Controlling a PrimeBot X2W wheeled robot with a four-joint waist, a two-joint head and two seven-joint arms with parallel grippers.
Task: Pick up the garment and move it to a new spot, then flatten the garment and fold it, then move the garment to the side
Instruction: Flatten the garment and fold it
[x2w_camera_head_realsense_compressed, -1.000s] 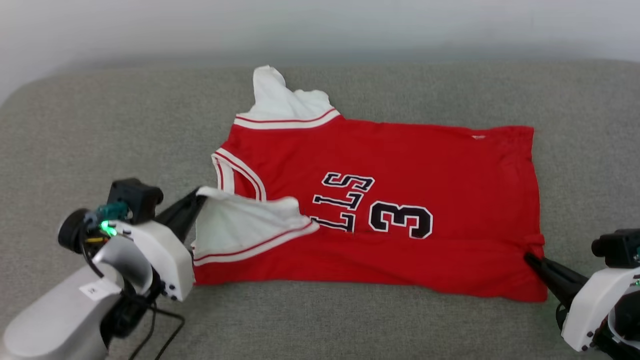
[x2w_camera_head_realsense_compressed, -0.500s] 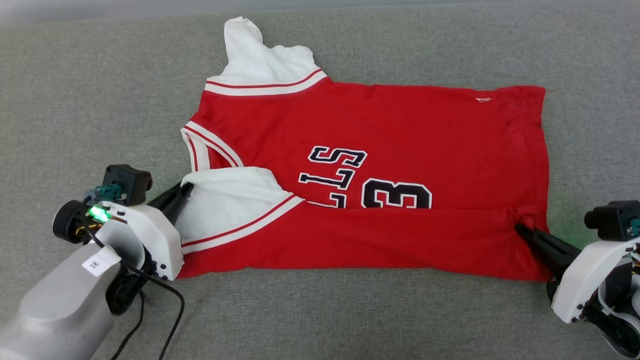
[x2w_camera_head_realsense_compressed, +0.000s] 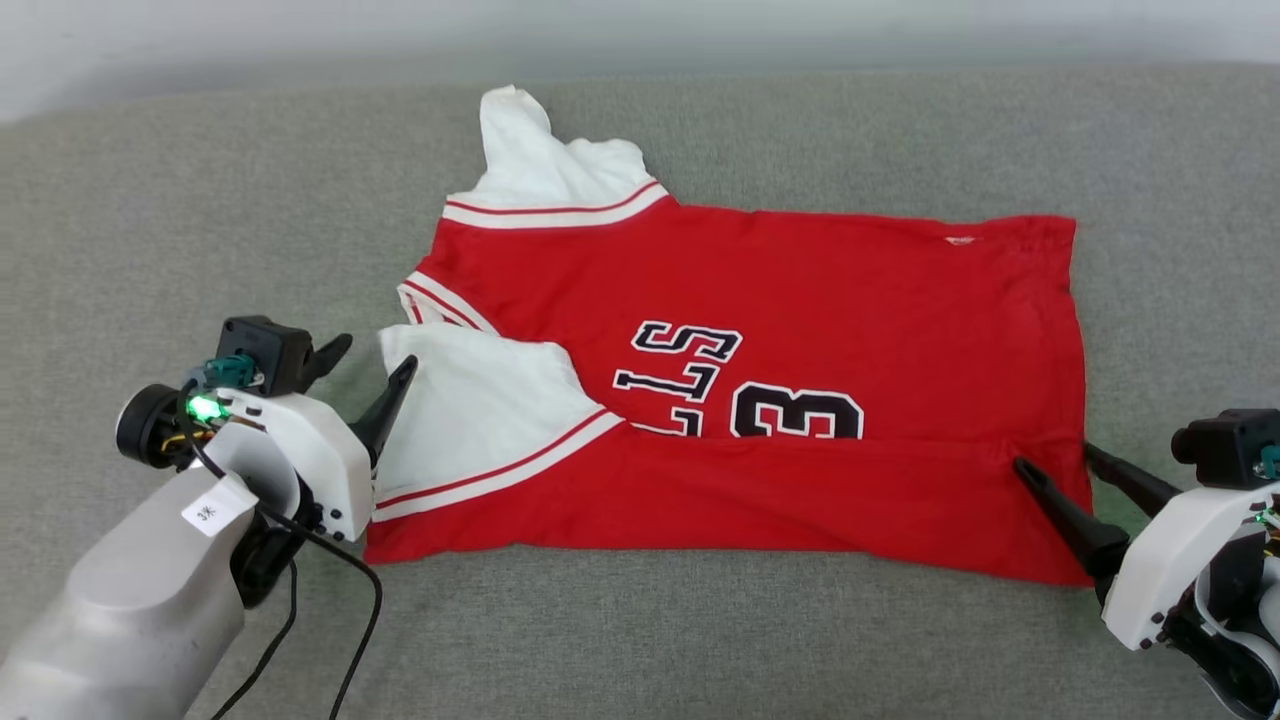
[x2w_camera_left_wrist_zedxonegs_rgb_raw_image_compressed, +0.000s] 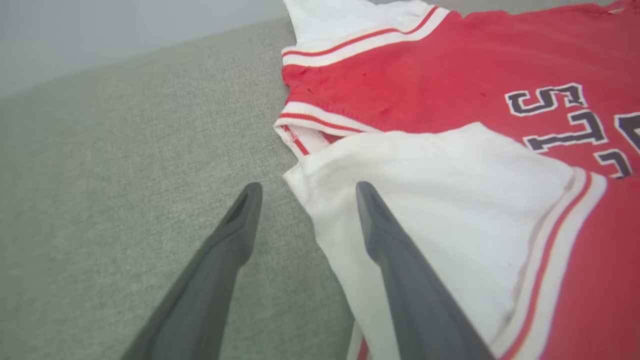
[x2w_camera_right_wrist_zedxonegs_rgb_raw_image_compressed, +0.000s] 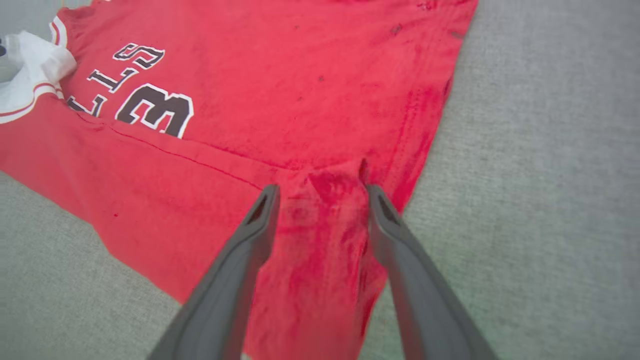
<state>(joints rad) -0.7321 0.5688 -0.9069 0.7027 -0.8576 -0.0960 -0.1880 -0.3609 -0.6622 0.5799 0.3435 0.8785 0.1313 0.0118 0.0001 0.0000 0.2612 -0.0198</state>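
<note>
The garment (x2w_camera_head_realsense_compressed: 800, 290), a red shirt with white sleeves and black lettering, lies spread on the grey cushion (x2w_camera_head_realsense_compressed: 200, 230). Its near long edge is folded over up to the "3". My left gripper (x2w_camera_head_realsense_compressed: 378, 352) stands open at the folded white sleeve (x2w_camera_head_realsense_compressed: 480, 410). In the left wrist view that gripper (x2w_camera_left_wrist_zedxonegs_rgb_raw_image_compressed: 307, 186) has one finger over the sleeve (x2w_camera_left_wrist_zedxonegs_rgb_raw_image_compressed: 440, 200) and the other over bare cushion. My right gripper (x2w_camera_head_realsense_compressed: 1055, 458) is open at the hem's near corner. In the right wrist view it (x2w_camera_right_wrist_zedxonegs_rgb_raw_image_compressed: 322, 189) straddles a small pinched ridge of the garment (x2w_camera_right_wrist_zedxonegs_rgb_raw_image_compressed: 300, 90), holding nothing.
The grey cushion extends well past the shirt on the near, left and right sides. A pale wall (x2w_camera_head_realsense_compressed: 640, 30) runs along its far edge. A black cable (x2w_camera_head_realsense_compressed: 350, 620) hangs from my left arm over the near cushion.
Both grippers have opened and let go of the garment's folded edge, which now rests on the shirt. The head camera has shifted, so the whole picture sits differently.
</note>
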